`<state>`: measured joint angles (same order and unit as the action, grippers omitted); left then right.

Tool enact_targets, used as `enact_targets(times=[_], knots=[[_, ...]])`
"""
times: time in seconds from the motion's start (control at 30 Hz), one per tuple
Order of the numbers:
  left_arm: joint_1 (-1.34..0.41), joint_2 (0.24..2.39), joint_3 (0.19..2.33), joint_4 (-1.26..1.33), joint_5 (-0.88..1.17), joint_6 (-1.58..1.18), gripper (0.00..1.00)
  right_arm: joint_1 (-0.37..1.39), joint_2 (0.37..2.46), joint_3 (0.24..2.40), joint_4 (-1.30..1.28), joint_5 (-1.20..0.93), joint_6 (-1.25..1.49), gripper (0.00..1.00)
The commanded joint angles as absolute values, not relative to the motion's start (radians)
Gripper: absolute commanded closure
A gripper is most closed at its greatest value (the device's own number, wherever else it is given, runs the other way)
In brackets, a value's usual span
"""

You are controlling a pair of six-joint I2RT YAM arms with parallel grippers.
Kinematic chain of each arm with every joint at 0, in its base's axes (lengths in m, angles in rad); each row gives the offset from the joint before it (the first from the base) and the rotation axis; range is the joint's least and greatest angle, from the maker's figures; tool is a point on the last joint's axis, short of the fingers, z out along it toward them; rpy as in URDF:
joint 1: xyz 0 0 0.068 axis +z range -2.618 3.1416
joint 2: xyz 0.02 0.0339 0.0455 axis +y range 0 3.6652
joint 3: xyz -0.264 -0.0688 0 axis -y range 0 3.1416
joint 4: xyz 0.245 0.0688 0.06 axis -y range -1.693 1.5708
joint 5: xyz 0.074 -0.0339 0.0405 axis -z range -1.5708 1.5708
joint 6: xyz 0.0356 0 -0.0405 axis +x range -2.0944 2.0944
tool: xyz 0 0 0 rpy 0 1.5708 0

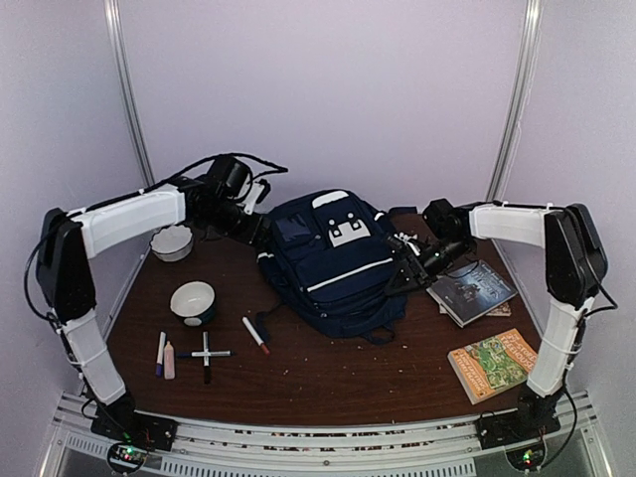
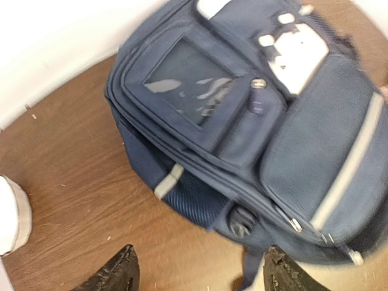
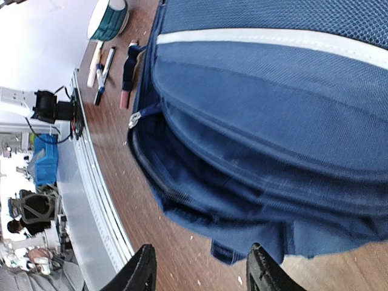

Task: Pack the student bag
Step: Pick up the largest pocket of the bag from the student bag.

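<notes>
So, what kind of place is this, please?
Probably a robot lab cell: plain white panel walls enclose a brown wooden table, with two robot arms bolted to a metal rail along its near edge.

Bare tabletop [image 1: 348, 383] in front of student bag [image 1: 333, 268]

Robot lab booth, this: plain white walls [image 1: 328, 89] box in a brown surface [image 1: 328, 368], metal posts [image 1: 129, 89] in the corners, a slotted rail [image 1: 318, 437] along the near edge, and outside, a blue bin [image 3: 43, 163] amid cluttered gear [image 3: 30, 209].
</notes>
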<state>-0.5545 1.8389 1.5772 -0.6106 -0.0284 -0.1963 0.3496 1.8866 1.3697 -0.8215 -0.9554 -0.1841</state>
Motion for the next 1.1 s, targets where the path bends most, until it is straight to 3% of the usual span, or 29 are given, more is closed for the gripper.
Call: enact_targets(times=[0.0, 0.47, 0.77, 1.07], knots=[[-0.597, 1.694, 1.454, -0.642, 0.002, -0.083, 0.28, 0.339, 1.779, 1.368, -0.943, -0.899, -0.327, 0.50], [-0.774, 1.643, 1.272, -0.418, 0.212, 0.035, 0.36, 0.347, 1.504, 1.196, -0.763, -0.482, -0.485, 0.54], [-0.862, 1.701, 1.252, -0.306, 0.290, 0.021, 0.48, 0.452, 1.618, 1.196, -0.575, -0.170, -0.723, 0.60], [-0.874, 1.639, 1.119, -0.181, 0.243, -0.094, 0.45, 0.517, 1.777, 1.292, -0.573, -0.162, -0.903, 0.57]])
